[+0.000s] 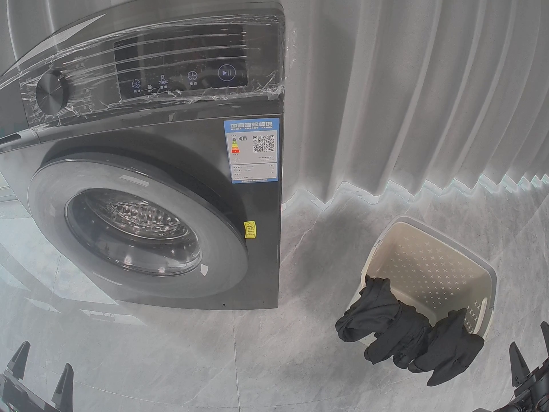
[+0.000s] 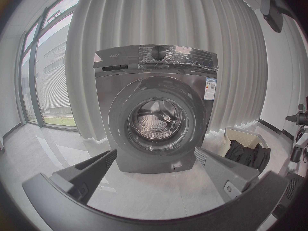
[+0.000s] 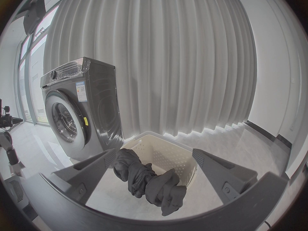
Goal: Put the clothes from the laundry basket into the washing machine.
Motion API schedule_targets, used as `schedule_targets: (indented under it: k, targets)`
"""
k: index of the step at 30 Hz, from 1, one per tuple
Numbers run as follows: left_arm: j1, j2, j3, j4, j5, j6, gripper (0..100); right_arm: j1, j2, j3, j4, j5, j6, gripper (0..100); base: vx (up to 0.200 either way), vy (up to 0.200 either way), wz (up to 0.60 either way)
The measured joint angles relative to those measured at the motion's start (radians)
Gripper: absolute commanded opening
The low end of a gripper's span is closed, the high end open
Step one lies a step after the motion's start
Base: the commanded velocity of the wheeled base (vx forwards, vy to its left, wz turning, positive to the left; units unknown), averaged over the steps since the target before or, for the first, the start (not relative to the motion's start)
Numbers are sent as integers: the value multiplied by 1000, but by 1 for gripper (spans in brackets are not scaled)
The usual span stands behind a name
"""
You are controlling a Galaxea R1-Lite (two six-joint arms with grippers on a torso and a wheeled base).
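Gaping wide, left tool (image 2: 154,151), right tool (image 3: 153,151), both empty

washing machine (image 1: 171,144): glossy grey metal, panel film-wrapped | laundry basket (image 1: 446,258): perforated cream plastic | clothes (image 1: 400,327): matt black cloth | floor (image 1: 286,361): polished stone

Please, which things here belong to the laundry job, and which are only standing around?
For the job: washing machine, door shut; laundry basket; black clothes hanging over its rim; left gripper and right gripper, both open.
Just there: white curtain; window; label sticker on the machine.
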Motion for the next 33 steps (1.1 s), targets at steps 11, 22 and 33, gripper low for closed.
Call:
schedule_targets:
  k: [11, 22, 33]
  targets:
    - [0, 0, 0, 0, 0, -1, 100, 0, 0, 0, 0, 0, 0, 100, 0, 0, 218]
    - [0, 0, 0, 0, 0, -1, 100, 0, 0, 0, 0, 0, 0, 100, 0, 0, 109]
    - [0, 0, 0, -2, -2, -6, 100, 1, 0, 0, 0, 0, 1, 100, 0, 109, 0]
